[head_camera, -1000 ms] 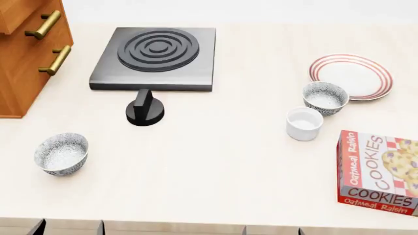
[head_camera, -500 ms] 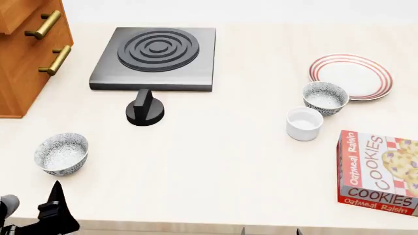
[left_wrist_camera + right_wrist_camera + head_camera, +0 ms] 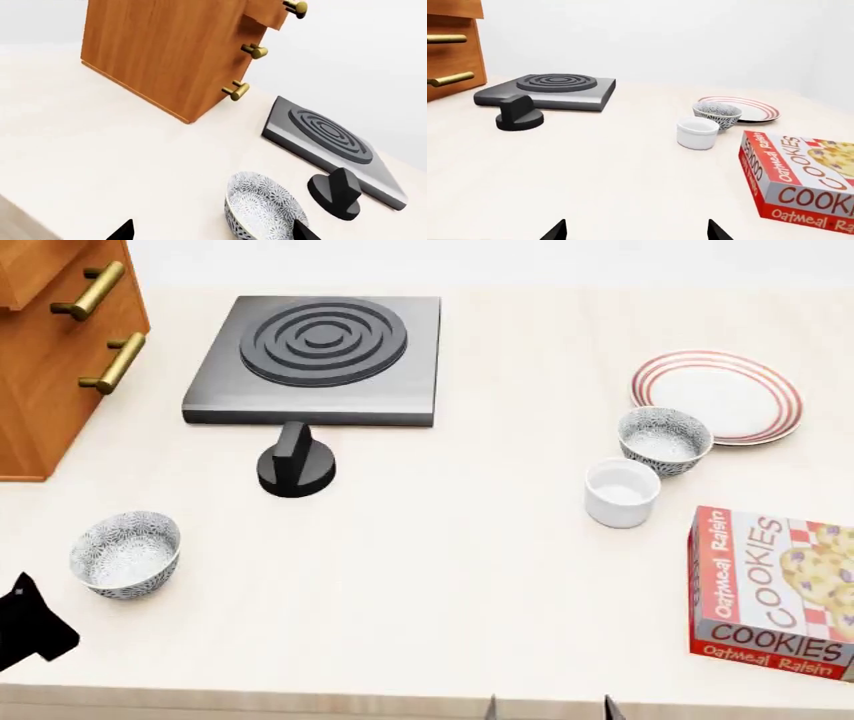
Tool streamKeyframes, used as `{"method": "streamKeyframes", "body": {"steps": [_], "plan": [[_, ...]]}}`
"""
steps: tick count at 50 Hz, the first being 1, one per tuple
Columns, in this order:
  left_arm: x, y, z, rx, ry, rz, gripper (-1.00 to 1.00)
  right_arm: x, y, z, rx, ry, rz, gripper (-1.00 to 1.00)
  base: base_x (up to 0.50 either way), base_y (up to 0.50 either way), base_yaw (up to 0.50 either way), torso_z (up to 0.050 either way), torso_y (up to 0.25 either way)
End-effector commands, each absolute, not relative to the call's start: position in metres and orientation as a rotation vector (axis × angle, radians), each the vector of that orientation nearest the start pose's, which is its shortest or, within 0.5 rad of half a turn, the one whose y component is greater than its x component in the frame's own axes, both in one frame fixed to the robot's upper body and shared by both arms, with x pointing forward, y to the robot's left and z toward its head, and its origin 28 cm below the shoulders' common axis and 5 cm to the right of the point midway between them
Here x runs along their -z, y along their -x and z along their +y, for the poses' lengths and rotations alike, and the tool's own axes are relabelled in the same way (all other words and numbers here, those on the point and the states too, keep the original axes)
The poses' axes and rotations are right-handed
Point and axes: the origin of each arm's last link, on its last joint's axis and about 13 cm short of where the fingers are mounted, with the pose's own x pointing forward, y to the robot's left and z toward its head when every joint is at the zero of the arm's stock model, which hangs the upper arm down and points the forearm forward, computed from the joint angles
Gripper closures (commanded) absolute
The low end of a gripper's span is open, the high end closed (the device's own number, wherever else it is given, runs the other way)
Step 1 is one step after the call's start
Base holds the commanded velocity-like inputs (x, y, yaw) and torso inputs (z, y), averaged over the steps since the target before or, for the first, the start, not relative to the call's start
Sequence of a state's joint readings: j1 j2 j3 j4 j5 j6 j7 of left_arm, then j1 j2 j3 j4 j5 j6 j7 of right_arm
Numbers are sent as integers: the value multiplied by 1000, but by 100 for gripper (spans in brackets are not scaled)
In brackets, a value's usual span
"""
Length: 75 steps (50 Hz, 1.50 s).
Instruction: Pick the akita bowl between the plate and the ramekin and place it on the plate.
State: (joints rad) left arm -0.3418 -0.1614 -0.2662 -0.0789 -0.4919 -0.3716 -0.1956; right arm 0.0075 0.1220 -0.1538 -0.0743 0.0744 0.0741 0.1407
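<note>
Box [image 3: 778,590] w/ "Oatmeal Raisin COOKIES" label near ramekin [image 3: 621,492].

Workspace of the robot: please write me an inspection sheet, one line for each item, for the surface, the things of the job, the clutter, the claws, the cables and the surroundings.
Surface: pale counter, flat, no spills seen.
Job's things: akita bowl upright between the plate and the ramekin, close to both; plate bare.
Clutter: second speckled bowl at the near left; cookie box at the near right; hot plate with a black knob in front.
Claws: left claw open, near the second speckled bowl, holding nothing; right claw open, low over the counter, empty.
Cables: nothing seen.
Surroundings: wooden drawer cabinet with brass handles at the far left; plain white wall behind.
</note>
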Motion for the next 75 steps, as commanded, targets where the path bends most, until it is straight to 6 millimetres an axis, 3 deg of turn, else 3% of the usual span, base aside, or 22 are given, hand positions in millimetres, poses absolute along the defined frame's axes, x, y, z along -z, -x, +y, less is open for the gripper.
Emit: {"method": "streamKeyframes", "body": {"steps": [1,23,43,75], "plan": [[-69,-284,291,-377,450,68,-100,-50,-210,-91,-14,102,-35,-100,0,0,0,0,0],[-67,-282,288,-362,428,66,-100,-128,-221,-88,-18,236,-206,-100,0,0,0,0,0],[-67,-282,288,-359,414,56,-100,-175,-215,-93,2,288,-369,-100,0,0,0,0,0],[-67,-281,287,-362,413,56,-100,-168,-212,-92,-10,235,-369,-100,0,-97,0,0,0]]}}
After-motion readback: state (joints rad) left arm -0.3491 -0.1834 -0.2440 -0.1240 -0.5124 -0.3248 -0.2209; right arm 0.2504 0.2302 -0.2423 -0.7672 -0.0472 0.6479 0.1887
